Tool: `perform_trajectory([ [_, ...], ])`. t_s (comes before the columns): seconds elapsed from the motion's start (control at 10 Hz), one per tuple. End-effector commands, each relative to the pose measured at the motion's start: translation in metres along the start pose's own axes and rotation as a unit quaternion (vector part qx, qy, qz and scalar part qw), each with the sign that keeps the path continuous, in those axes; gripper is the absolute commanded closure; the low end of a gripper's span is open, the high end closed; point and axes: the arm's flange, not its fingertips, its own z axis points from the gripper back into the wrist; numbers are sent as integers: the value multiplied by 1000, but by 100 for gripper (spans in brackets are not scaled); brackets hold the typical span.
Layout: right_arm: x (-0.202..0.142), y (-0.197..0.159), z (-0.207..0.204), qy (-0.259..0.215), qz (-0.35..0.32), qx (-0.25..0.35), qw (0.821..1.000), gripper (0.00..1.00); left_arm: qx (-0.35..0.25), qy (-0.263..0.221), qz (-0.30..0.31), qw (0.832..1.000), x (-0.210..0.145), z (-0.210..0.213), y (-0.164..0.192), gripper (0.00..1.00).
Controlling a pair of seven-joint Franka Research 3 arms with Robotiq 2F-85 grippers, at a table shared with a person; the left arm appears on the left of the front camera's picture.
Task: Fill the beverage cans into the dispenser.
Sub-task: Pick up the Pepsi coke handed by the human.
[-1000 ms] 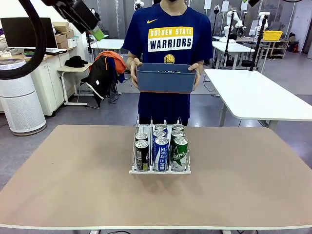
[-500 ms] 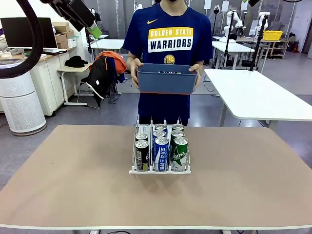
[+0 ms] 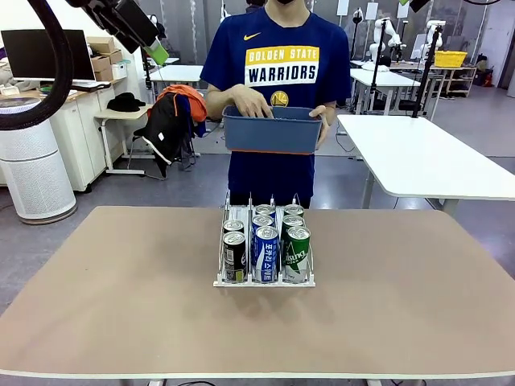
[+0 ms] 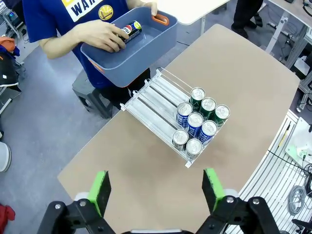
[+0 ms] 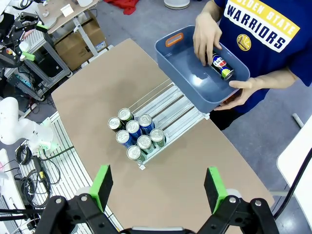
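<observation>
Locate the rack point(image 3: 263, 282) at the middle of the bench point(image 3: 121, 289), loaded with eight cans point(image 3: 266, 242) standing upright at its near end: from the front, two black in the left lane, three blue in the middle, three green in the right. Note free lane length behind every row, toward the person. Treat the step in hand as supply of the next can: see the blue tub point(image 3: 272, 135) held in the air at the far side of the bench, with one hand point(image 3: 323, 121) gripping its end and the other hand point(image 3: 253, 102) reaching inside onto a loose can point(image 4: 130, 30) lying on its side. Read both sets of fingers as spread wide and holding nothing, with the left fingers point(image 4: 101, 191) and right fingers point(image 5: 103, 187) poised high above the bench, well apart from rack and tub. For the next move, expect to need a handover or set-down of that can, then a grasp round its body and an upright placement at the back of a lane, probably the shorter left one; keep it vertical between the wire dividers and clear of the front rows. Regard the bench as a plain tan, matt, level top. Beyond it, observe a workshop room: grey floor, white tables point(image 3: 426, 161), a monitor point(image 3: 40, 52), a white cylindrical unit point(image 3: 32, 161), a chair draped with clothing point(image 3: 173, 121).
</observation>
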Motion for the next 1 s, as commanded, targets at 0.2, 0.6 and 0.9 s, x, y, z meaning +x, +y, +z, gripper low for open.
perform_trajectory([
  [0.2,-1,1,0,1,-4,2,1000,0,-1,0,-3,1000,-1,0,0,0],
  [0.6,-1,1,0,1,-4,2,1000,0,-1,0,-3,1000,-1,0,0,0],
  [0.9,-1,1,0,1,-4,2,1000,0,-1,0,-3,1000,-1,0,0,0],
])
